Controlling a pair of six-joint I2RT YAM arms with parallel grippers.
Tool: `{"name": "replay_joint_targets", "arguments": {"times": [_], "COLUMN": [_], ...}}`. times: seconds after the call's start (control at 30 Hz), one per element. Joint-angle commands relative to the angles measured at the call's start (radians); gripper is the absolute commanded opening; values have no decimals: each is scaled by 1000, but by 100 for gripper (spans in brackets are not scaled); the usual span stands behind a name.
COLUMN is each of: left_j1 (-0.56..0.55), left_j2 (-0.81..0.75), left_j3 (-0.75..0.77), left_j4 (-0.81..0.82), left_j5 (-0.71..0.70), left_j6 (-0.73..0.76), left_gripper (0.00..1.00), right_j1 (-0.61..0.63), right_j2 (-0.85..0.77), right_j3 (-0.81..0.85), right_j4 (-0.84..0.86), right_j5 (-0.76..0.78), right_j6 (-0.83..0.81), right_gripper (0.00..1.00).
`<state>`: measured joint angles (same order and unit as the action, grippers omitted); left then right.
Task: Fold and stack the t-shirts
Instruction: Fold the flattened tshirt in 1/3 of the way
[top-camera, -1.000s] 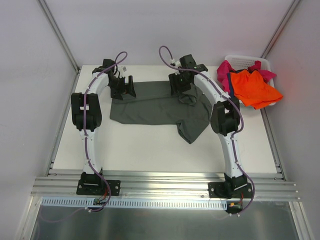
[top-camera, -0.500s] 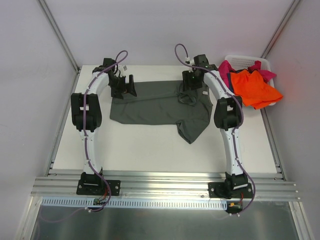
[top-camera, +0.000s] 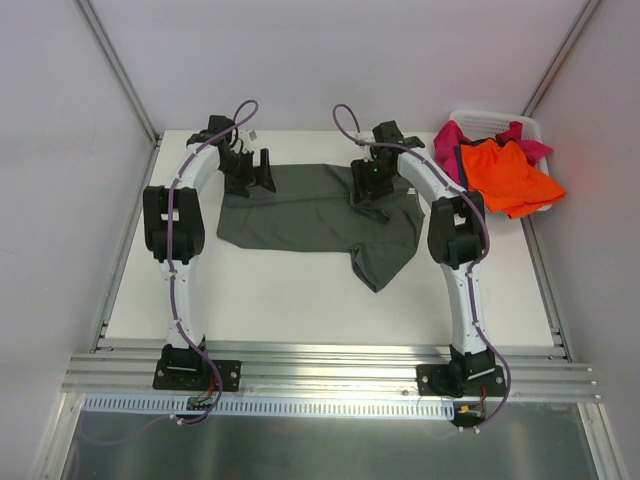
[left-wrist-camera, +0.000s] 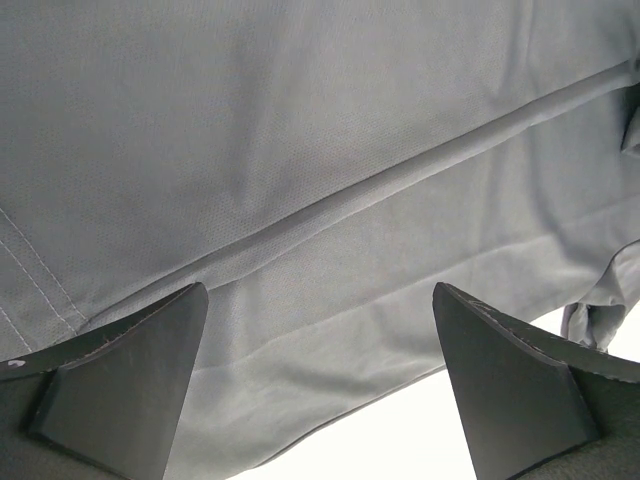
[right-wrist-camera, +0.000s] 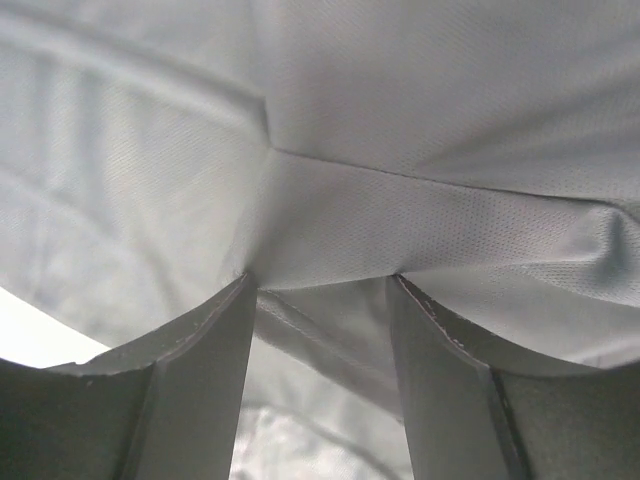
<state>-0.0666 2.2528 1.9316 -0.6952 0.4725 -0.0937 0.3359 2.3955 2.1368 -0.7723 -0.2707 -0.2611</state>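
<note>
A dark grey-olive t-shirt (top-camera: 300, 215) lies spread on the white table (top-camera: 250, 290), with one part hanging toward the front right. My left gripper (top-camera: 258, 178) is open over its back left corner; in the left wrist view the wide-apart gripper (left-wrist-camera: 320, 292) frames the shirt (left-wrist-camera: 300, 150) and its hem. My right gripper (top-camera: 366, 192) is low on the shirt's back right part. In the right wrist view the gripper (right-wrist-camera: 322, 280) is part open, its tips pressed into the shirt (right-wrist-camera: 400, 120), with cloth stretched across the gap. Orange (top-camera: 510, 175) and magenta (top-camera: 450, 145) shirts are in the basket.
A white plastic laundry basket (top-camera: 490, 119) stands at the table's back right corner, with the shirts spilling over its rim. Grey walls close in the back and both sides. An aluminium rail (top-camera: 330, 365) runs along the near edge by the arm bases.
My right gripper has moved a little nearer, down onto the cloth. The bunched fold there remains. The left gripper has hardly moved.
</note>
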Motion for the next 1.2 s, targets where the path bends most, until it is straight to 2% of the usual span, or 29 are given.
{"name": "replay_joint_targets", "arguments": {"times": [0.0,0.37,0.6,0.8,1.17], "left_j1": [-4,-1,10,22,24], "left_j2": [-35,-56,-47,31,83], "left_j3": [59,64,67,144,133], "left_j4": [-6,-4,-13,-29,-32], "left_j5": [49,75,26,2,-44], "left_j6": [-8,-25,51,68,55], "left_gripper": [96,96,98,99,99], "right_j1": [21,49,-56,-167,-236], "right_j2": [-140,-190,-216,-153,36], "right_j3": [-32,-104,-98,24,221], "right_j4": [-27,-25,-27,-28,2], "right_j5": [-24,33,71,45,-18], "right_j6": [16,-21,-36,-9,74], "right_gripper": [58,59,59,59,61]}}
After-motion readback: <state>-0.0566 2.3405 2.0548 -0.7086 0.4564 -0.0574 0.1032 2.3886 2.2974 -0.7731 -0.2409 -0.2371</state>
